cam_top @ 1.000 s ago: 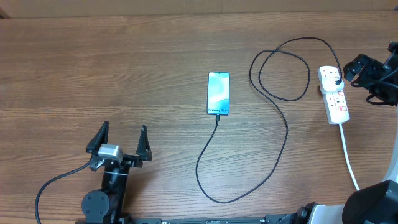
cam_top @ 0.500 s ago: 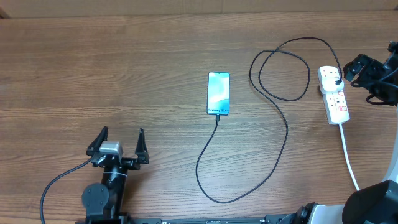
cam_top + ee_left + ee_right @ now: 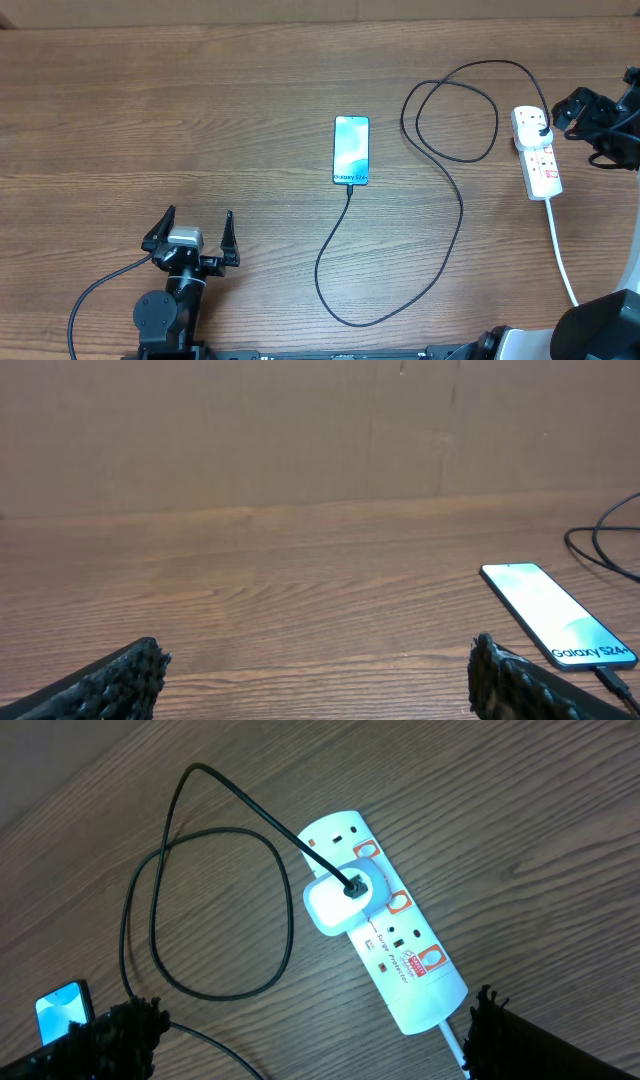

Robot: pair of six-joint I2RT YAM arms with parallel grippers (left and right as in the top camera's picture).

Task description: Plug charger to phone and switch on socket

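Jaws of the left gripper (image 3: 197,215) stand wide apart and hold nothing, well above the wooden table (image 3: 200,100) at its near side. A little further, the charger (image 3: 460,215) makes a long bend on the wood. Its slim tip meets the near short edge of the phone (image 3: 351,150) and seems already pushed in.

The phone lies flat around the middle of the table, screen up and lit light blue-teal, with one line of small text at its near end and a dark rim.

Further, at the right, lies the socket (image 3: 538,160), a white long strip. The cable's other end enters a white adapter (image 3: 335,900) seated in one outlet. The right gripper (image 3: 312,1005) hovers over it, also fully spread and empty.

I judge that only the switching remains. The right arm should choose the red-marked switch (image 3: 402,902) belonging to the occupied outlet and press straight down with one fingertip. It should stay off the black cable, because the light strip may slide if pushed sideways.
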